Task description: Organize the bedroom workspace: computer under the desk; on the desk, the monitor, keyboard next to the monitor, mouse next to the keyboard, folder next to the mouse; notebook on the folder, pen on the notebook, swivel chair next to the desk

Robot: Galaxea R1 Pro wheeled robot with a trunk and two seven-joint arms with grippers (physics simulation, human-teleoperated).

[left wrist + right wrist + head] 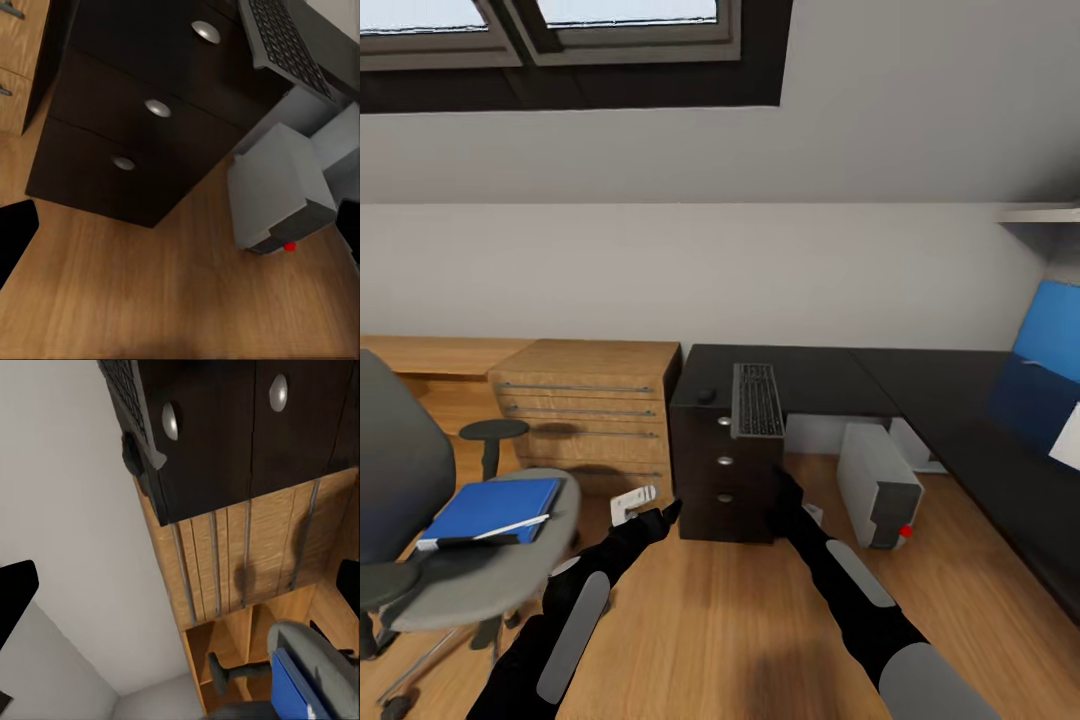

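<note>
Blue and flat, the folder lies on the seat of the swivel chair, with a pen resting across its near edge. It looks stiff and light, with a smooth cover likely to slip, so I would take hold along an overhanging edge or the spine, and the pen may roll off if it tilts. The keyboard lies on the black surface, a small dark mouse just beside it. The computer stands on the floor under the surface. The left end effector and right end effector both have fingers spread apart, holding nothing.
</note>
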